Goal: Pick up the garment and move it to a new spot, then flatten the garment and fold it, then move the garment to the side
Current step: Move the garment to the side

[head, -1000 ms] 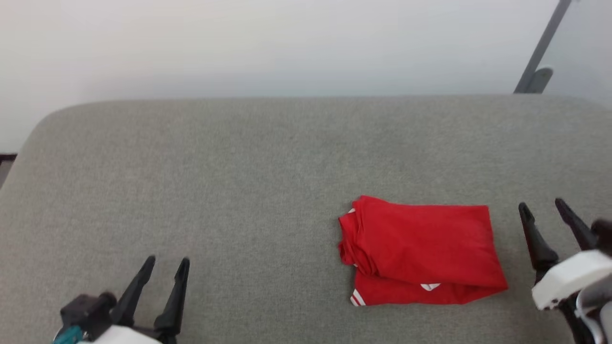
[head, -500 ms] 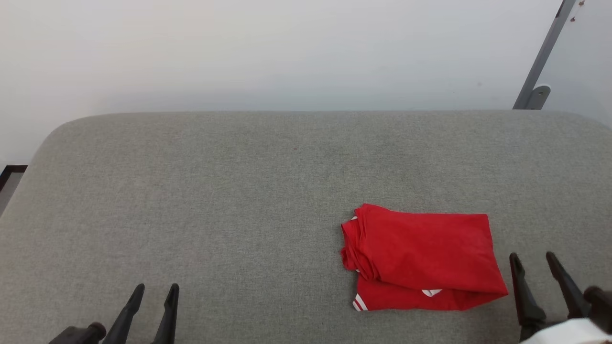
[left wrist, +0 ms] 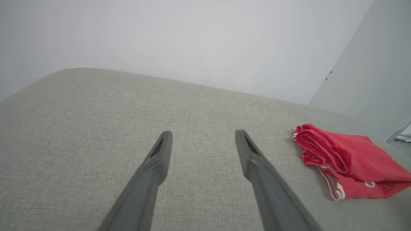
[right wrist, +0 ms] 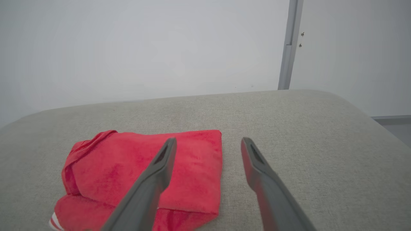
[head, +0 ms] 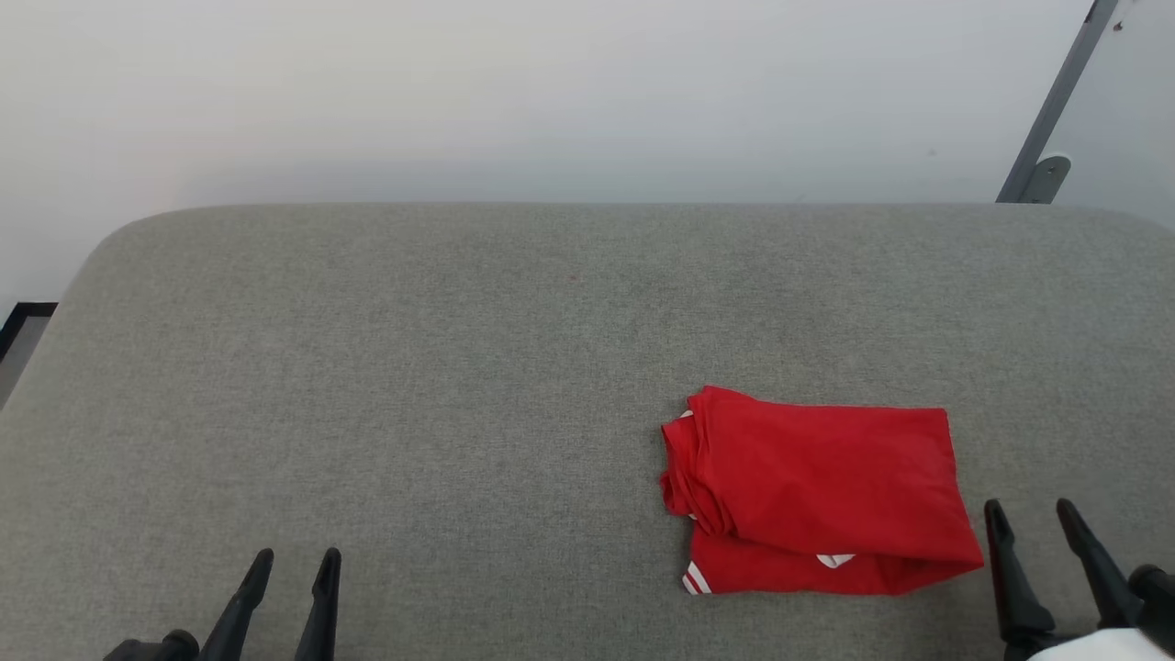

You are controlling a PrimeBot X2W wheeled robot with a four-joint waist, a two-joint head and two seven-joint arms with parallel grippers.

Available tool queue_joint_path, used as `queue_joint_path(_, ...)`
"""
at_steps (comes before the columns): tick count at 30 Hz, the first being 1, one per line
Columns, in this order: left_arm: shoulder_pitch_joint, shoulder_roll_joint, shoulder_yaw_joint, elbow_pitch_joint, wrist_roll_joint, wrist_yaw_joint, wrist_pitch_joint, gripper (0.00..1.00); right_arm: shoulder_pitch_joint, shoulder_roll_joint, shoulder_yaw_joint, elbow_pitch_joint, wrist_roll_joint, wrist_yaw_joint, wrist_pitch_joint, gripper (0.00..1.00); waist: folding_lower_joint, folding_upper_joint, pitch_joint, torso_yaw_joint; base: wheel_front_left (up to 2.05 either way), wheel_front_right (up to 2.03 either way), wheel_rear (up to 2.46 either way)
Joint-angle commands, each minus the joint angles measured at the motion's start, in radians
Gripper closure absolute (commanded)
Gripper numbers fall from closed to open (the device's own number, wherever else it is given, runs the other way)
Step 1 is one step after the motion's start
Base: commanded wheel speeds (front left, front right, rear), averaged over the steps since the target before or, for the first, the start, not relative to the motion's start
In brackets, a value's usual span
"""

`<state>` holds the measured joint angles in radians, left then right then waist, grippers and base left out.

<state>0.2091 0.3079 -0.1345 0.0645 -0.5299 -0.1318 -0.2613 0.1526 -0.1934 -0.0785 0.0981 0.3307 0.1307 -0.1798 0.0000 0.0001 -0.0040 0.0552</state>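
Grey surface [head: 459,367]: garment [head: 817,487] lies beside right gripper [head: 1028,508].

No text, number, label or sign can be read in any view. The folded red jersey [head: 817,487], at the lower right of the head view, turns plain red cloth outward. Its only marks are white stripes [head: 695,579] at its lower left corner and a small white patch [head: 833,559] along the lower fold. Too little of the patch shows to tell whether it is a letter or a digit.
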Motion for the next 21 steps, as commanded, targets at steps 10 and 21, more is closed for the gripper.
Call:
queue_joint_path(10,-0.077,-0.008,-0.02,-0.004,-0.004,0.002,-0.005,0.0,-0.142,-0.088,0.055,0.0,0.007,0.0,0.339,0.0,0.0,-0.0001,0.086,0.003,0.0,0.0,0.0)
queue_joint_path(21,-0.207,-0.008,-0.085,0.01,-0.051,0.002,-0.005,0.0,-0.295,-0.2,0.077,-0.033,0.072,0.0,0.936,0.0,0.0,-0.0001,0.24,0.053,0.0,0.0,0.0)
